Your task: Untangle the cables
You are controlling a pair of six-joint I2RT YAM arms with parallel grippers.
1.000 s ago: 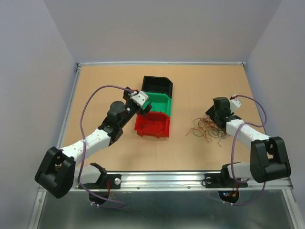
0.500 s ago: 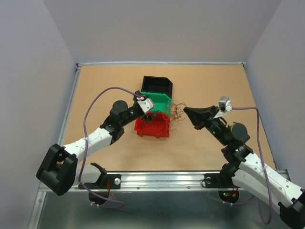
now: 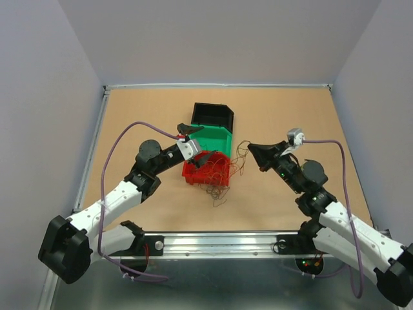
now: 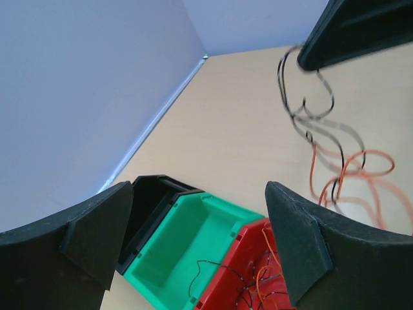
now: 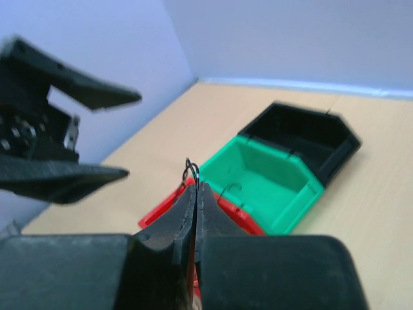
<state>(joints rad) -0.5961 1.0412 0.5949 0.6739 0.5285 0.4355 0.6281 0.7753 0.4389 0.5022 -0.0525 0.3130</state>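
Observation:
The cables (image 3: 222, 173) are thin red, orange, brown and black wires in a loose clump. They drape over the red bin's (image 3: 193, 173) right side and trail onto the table in front of it. My right gripper (image 3: 251, 148) is shut on a few strands just right of the bins; a black loop (image 5: 191, 169) pokes out past its shut tips (image 5: 195, 188). My left gripper (image 3: 197, 142) hovers open above the green bin (image 4: 187, 252), holding nothing. In the left wrist view, the cables (image 4: 322, 148) hang from the right gripper's fingers (image 4: 355, 29).
Three bins sit in a row mid-table: a black bin (image 3: 214, 115) at the back, the green bin (image 3: 213, 137), then the red bin at the front. Some wires lie in the red bin (image 4: 258, 278), and one black strand reaches into the green one. Walls rise at the table edges.
My right arm swung left from the table's right side, shut on the cables and carried the clump over to the bins. The left gripper drew back slightly and stayed open.

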